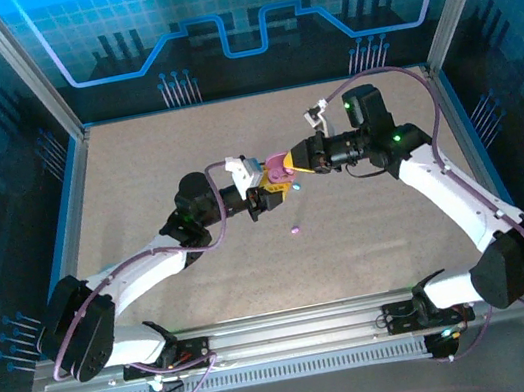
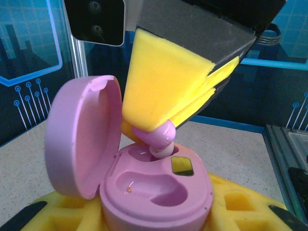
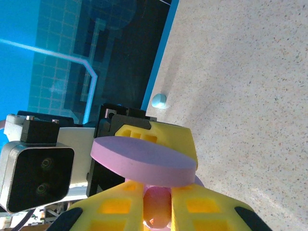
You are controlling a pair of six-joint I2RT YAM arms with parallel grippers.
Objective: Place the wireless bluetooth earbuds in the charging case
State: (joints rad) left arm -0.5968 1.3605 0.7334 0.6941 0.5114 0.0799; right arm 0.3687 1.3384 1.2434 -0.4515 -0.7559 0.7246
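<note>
The open case (image 2: 159, 192) is clamped between the left gripper's (image 1: 266, 196) pads and tilted up, lid (image 2: 82, 139) swung back, so that its 2 sockets are presented. A bud (image 2: 162, 136) is pinched in the right gripper (image 2: 155, 126) at the far socket's mouth, judged only partly seated. Farther off, 1 loose purple bud (image 1: 295, 230) and 1 teal bud (image 3: 159, 101) are left on the table (image 1: 183, 149).

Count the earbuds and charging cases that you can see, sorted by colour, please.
Purple earbuds: 2
Teal earbuds: 1
Purple charging case: 1
Total: 4
</note>
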